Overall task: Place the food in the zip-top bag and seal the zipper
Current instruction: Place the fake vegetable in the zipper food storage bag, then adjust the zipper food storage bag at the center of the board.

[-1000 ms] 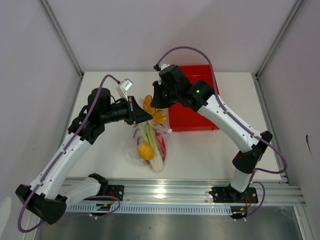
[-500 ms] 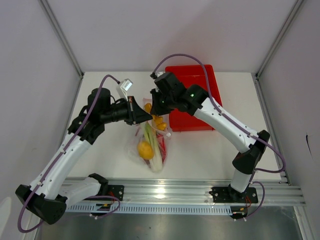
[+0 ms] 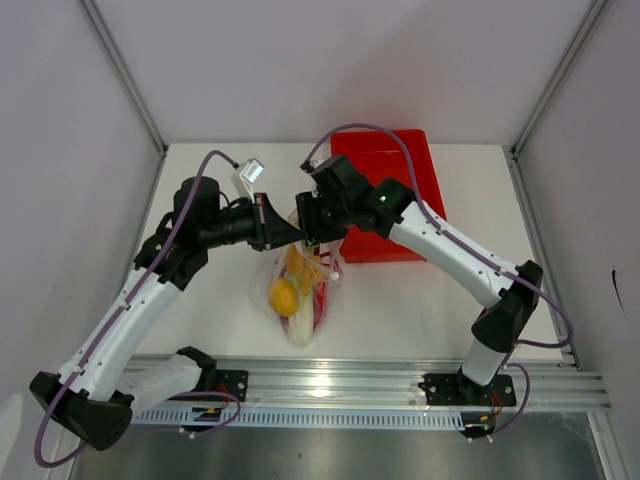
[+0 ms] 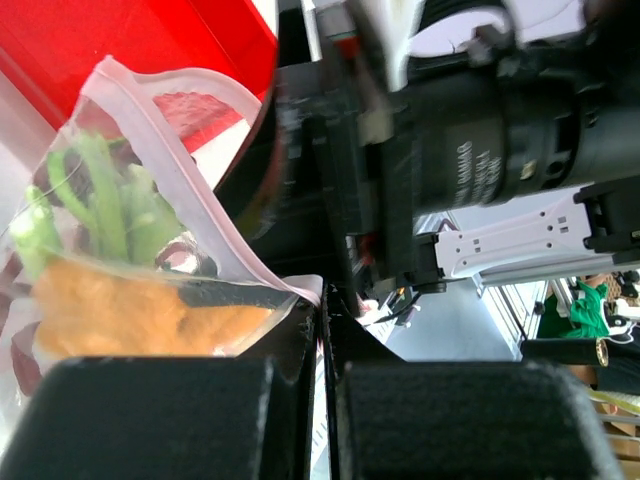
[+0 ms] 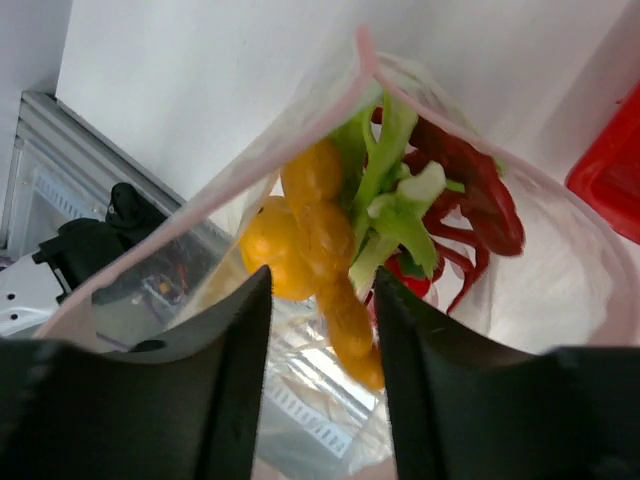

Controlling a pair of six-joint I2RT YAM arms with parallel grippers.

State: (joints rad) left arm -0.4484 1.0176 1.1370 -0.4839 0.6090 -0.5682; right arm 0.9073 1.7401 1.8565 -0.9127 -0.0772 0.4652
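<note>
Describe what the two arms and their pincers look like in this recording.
Both the left arm and right arm have white tubular links with black joints and black bases. A purple cable loops along each. The right arm shows a small green light, and a small white module sits at the left wrist. The left pincer and right pincer are matte black.

Glossy clear plastic zip-top bag (image 5: 590, 270)

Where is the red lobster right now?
In the right wrist view the red lobster lies inside the zip-top bag, just right of the green stalk; overhead, that bag is mid-table, left of the red tray.
</note>
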